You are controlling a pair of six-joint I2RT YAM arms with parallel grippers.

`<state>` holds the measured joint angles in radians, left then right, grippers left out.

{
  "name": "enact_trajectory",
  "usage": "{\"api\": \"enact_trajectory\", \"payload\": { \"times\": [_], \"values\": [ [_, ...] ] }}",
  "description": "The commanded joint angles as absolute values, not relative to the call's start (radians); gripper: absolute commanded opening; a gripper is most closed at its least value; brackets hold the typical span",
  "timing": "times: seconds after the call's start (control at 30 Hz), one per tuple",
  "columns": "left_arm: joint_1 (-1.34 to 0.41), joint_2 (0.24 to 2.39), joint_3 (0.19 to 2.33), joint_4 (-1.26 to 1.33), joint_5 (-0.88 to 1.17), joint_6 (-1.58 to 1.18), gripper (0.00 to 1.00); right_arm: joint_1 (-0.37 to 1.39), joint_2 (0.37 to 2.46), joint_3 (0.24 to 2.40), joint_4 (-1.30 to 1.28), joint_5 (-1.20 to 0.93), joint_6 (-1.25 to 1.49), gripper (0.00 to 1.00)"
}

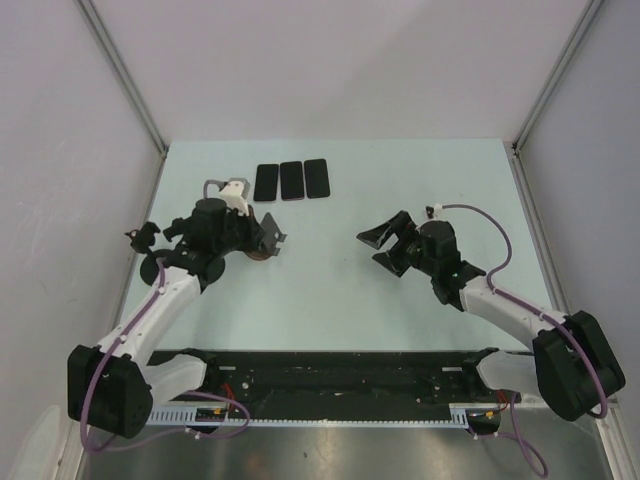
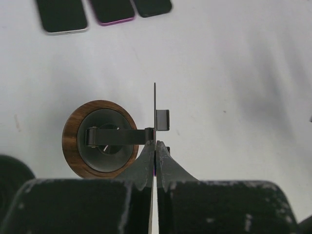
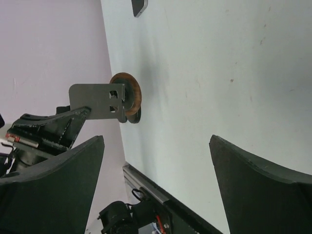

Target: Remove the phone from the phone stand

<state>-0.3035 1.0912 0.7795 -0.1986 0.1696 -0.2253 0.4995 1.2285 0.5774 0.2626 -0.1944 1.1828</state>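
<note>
The phone stand [image 1: 262, 250] has a round wooden base [image 2: 73, 146] and a thin grey metal plate [image 3: 95, 100] with a small lip. No phone rests on that plate. Three dark phones [image 1: 291, 180] lie flat in a row at the back of the table, and I cannot tell which one came from the stand. My left gripper [image 2: 156, 144] is shut on the near edge of the plate, which shows edge-on between its fingers. My right gripper [image 1: 380, 248] hangs open and empty to the right of the stand, facing it, its fingers [image 3: 73, 165] wide apart.
The phones [image 2: 62, 14] lie just beyond the stand; one has a purple edge [image 2: 112, 9]. White walls with metal posts [image 1: 125, 70] close in the pale table on the left, right and back. A black rail [image 1: 330, 375] with cables runs along the near edge.
</note>
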Motion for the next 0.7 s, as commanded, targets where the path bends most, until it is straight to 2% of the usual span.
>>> {"api": "enact_trajectory", "payload": {
  "times": [0.0, 0.2, 0.3, 0.43, 0.67],
  "values": [
    [-0.174, 1.127, 0.775, -0.173, 0.233, -0.227, 0.00, 0.454, 1.158, 0.601, 0.143, -0.169, 1.069, 0.95],
    [-0.043, 1.213, 0.785, -0.163, 0.310, -0.262, 0.00, 0.400, 1.092, 0.600, 0.081, -0.178, 1.019, 0.95],
    [-0.032, 1.232, 0.776, -0.153, 0.337, -0.271, 0.01, 0.388, 1.078, 0.601, 0.061, -0.186, 1.003, 0.96],
    [-0.031, 1.236, 0.761, -0.150, 0.345, -0.282, 0.06, 0.376, 1.071, 0.598, 0.049, -0.195, 0.989, 0.96],
    [-0.029, 1.200, 0.719, -0.150, 0.351, -0.302, 0.19, 0.356, 1.063, 0.597, 0.046, -0.202, 0.977, 0.96]
  ]
}}
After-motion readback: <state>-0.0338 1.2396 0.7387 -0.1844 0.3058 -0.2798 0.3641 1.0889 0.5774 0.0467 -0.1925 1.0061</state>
